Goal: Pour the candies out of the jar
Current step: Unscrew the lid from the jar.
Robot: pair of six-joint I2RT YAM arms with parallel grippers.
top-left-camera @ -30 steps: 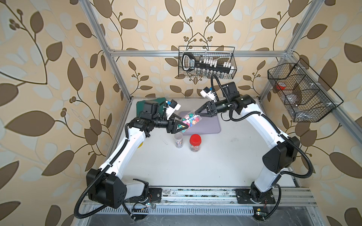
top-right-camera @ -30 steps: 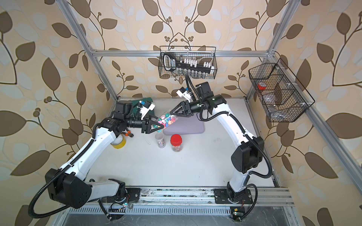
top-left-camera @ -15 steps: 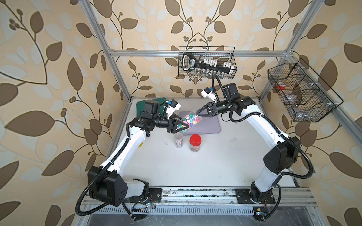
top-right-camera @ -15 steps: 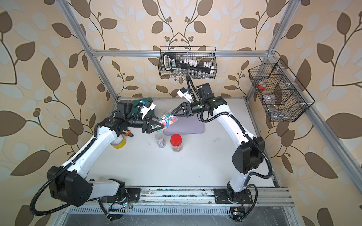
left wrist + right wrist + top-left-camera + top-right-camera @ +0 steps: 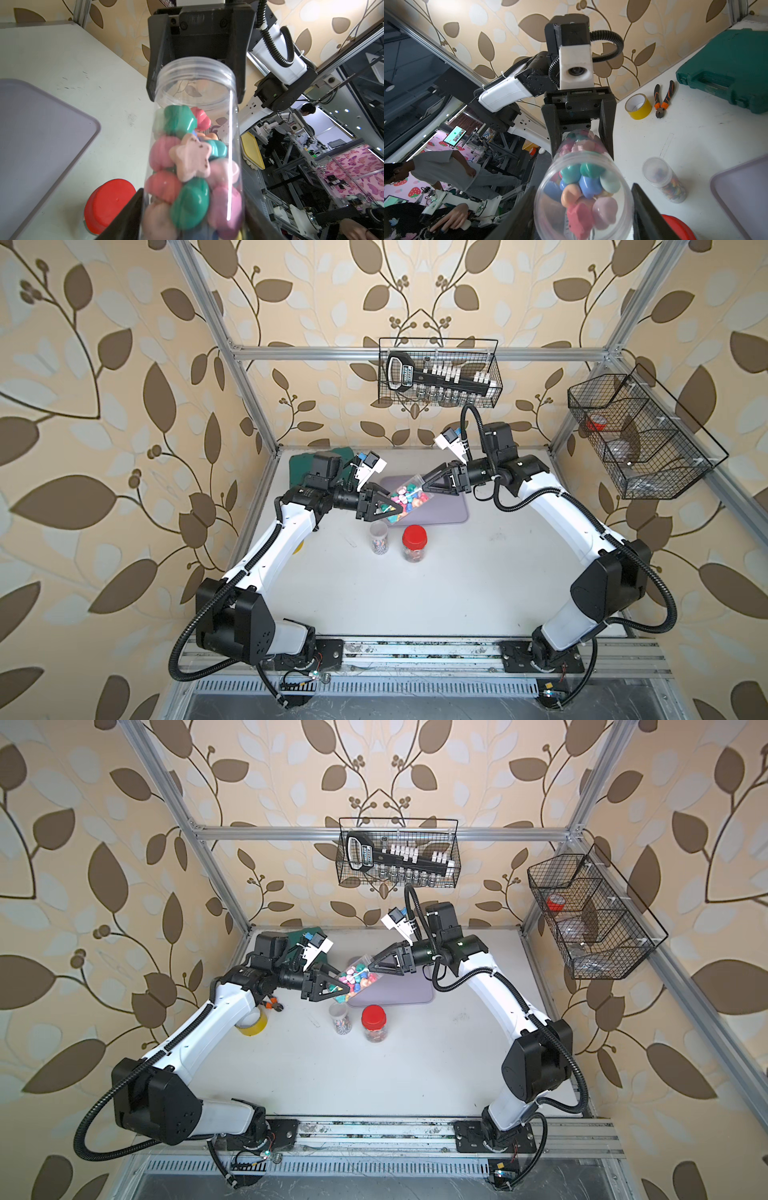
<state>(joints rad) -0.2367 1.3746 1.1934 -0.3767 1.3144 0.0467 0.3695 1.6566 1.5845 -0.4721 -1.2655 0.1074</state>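
over the edge of the lilac tray (image 5: 449,510) on the worktop, i hold the clear jar (image 5: 406,499) on its side: left tool (image 5: 392,505) pinching its base, right tool (image 5: 423,486) clamped round its open mouth. the candies (image 5: 187,158) sit inside; none poured yet, so tipping remains.

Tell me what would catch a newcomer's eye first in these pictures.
First comes the clear jar packed with pastel candies. It is held off the table between the left gripper and the right gripper, at the edge of the lavender tray. Next comes the red-lidded jar, standing on the white table just in front.
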